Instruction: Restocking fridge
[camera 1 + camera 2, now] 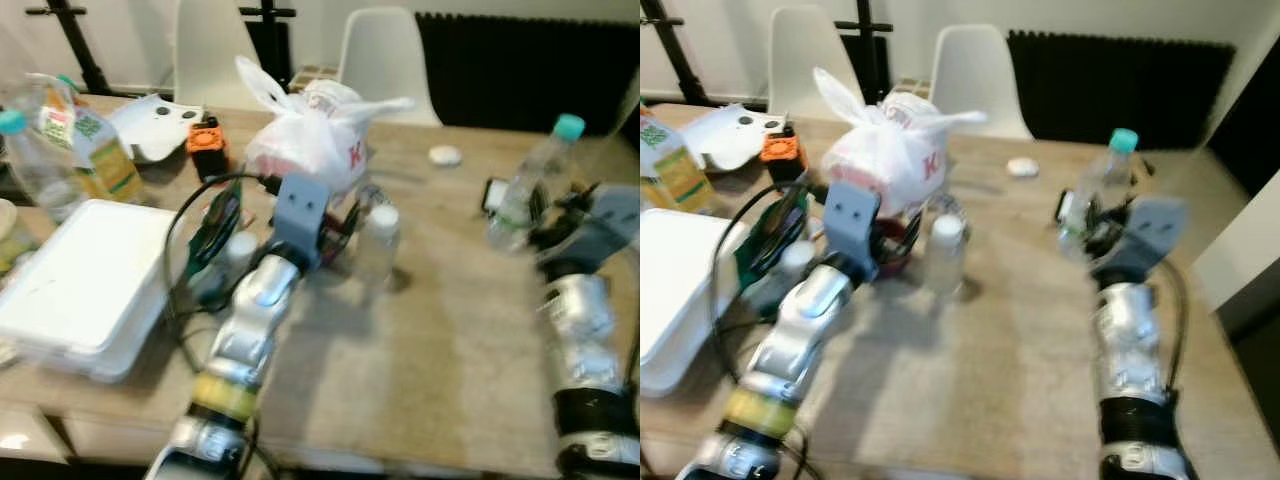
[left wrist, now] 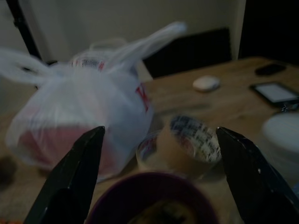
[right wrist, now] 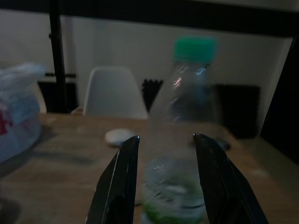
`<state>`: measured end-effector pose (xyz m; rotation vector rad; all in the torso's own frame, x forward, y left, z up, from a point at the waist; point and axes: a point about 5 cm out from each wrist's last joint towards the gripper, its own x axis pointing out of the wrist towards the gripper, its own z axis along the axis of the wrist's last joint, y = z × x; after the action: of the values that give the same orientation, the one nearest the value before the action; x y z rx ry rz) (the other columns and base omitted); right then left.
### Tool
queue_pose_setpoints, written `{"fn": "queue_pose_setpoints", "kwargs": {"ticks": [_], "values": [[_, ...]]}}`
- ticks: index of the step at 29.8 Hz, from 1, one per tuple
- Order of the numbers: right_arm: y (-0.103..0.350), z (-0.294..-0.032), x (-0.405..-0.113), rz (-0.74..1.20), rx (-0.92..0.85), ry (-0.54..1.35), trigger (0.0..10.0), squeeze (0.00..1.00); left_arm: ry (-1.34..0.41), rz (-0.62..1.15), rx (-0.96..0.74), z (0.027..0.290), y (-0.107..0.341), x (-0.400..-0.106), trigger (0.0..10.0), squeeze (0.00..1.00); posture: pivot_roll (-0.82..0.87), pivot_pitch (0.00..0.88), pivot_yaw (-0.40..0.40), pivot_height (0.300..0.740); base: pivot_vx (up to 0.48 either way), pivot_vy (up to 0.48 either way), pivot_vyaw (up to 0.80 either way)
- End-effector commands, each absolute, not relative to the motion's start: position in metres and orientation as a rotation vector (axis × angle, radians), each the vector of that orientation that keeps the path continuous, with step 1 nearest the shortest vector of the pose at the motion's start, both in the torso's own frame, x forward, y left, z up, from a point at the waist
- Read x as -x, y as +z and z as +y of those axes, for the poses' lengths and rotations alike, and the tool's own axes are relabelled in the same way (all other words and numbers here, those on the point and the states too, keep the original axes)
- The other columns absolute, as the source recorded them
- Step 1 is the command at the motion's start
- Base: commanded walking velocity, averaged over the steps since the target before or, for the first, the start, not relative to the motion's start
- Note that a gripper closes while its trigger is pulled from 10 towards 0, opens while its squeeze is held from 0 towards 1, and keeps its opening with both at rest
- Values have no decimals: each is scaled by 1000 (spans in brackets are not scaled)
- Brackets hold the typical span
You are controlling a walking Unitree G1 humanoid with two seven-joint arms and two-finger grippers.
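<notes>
1. Scene: a light wooden worktop [image 1: 440, 330] with two white moulded chairs [image 1: 385, 60] and a black ribbed radiator [image 1: 520, 60] behind it. The eye views are slightly blurred.
2. Right pincer [image 3: 163, 144]: its two black fingers [image 3: 117, 182] are short of a clear plastic water bottle with a teal cap [image 1: 530, 185]. The bottle stands upright near the right end of the worktop. The fingers do not reach its sides; it is in front of them.
3. Left pincer [image 2: 159, 140]: fingers spread wide apart, holding nothing. It points at a knotted white plastic bag with red lettering [image 1: 315, 135] near the middle of the worktop.
4. Left wrist view: a roll of brown packing tape [image 2: 184, 144] lies just beside the bag. A dark purple round rim [image 2: 154, 196] sits below, between the fingers; what it belongs to is unclear.
5. A small clear bottle with a white cap [image 1: 380, 245] stands upright in front of the bag, just right of the left arm.
6. Left side of the worktop: a flat white lidded box [image 1: 85, 285]; behind it a green-and-yellow carton [image 1: 100, 150] and a second clear bottle with a teal cap [image 1: 30, 160].
7. Farther back: a small orange-and-black object [image 1: 205, 140], a small white rounded object [image 1: 445, 155] and a dark phone [image 2: 275, 92] lying flat.
</notes>
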<state>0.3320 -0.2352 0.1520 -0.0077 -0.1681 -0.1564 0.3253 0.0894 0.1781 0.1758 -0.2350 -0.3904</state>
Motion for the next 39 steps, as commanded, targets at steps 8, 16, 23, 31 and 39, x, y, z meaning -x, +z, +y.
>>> {"fn": "queue_pose_setpoints", "kwargs": {"ticks": [8,16,23,31,39], "values": [[147,-239,-329,-146,9,-171,10000,0,-501,-259,-119,82,185,-314,10000,0,10,64,-27,740,0,0,0],[146,-239,-328,-144,10,-171,10000,0,-570,-283,-79,83,202,-312,10000,0,14,65,-29,740,0,0,0],[146,-239,-328,-143,11,-171,10000,0,-668,-263,-83,89,219,-308,10000,0,14,68,-28,740,0,0,0],[144,-240,-327,-137,12,-172,10000,0,-687,-265,-36,88,228,-302,10000,1000,16,75,-28,740,0,0,0],[145,-236,-329,-136,10,-162,10000,0,-600,-227,-181,76,218,-329,10000,0,12,75,-28,740,0,0,0]]}}
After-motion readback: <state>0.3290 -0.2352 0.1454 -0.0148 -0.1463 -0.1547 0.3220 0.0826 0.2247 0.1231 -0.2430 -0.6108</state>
